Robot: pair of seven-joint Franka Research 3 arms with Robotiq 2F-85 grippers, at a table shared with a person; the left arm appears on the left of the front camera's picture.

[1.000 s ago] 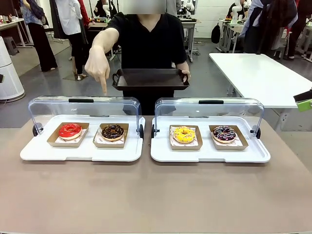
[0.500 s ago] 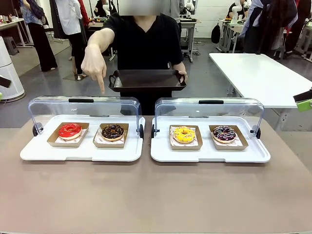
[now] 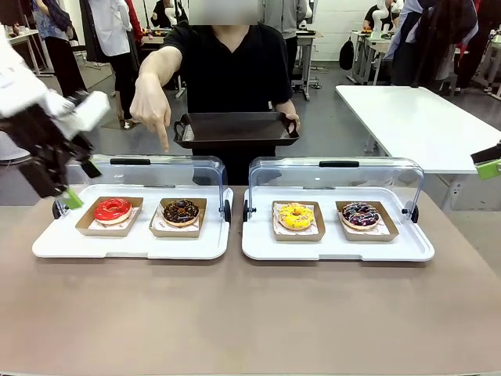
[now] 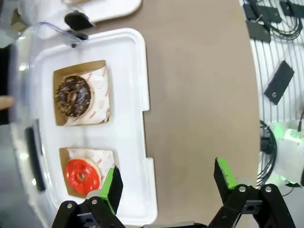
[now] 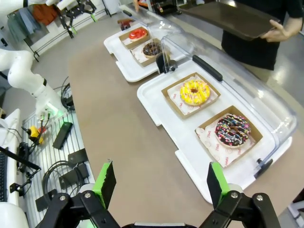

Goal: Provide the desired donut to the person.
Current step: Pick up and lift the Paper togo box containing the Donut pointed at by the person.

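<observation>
The left arm has swung in from 9 o'clock of the front view, where half a second ago it barely showed at the picture's edge. The left gripper (image 3: 78, 182) now hangs tilted just off the 9 o'clock end of the left display case (image 3: 133, 244), its jaws fully spread and empty. Its wrist camera looks down on the case, with the red donut (image 4: 81, 175) at 7 o'clock beside one green pad and the chocolate donut (image 4: 73, 96) at 10 o'clock. The person's hand (image 3: 153, 110) has kept its place, index finger down over the clear lid (image 3: 141, 168), nearer the chocolate donut than the red one. That is probably the one wanted, though the finger leaves some doubt. The other hand holds a dark tray (image 3: 235, 125) at 12 o'clock, ready to receive. The approach has only begun, and the gripper must carry on toward 3 o'clock. The right gripper (image 5: 161, 168) waits wide open, holding nothing, above the table's 3 o'clock side.
</observation>
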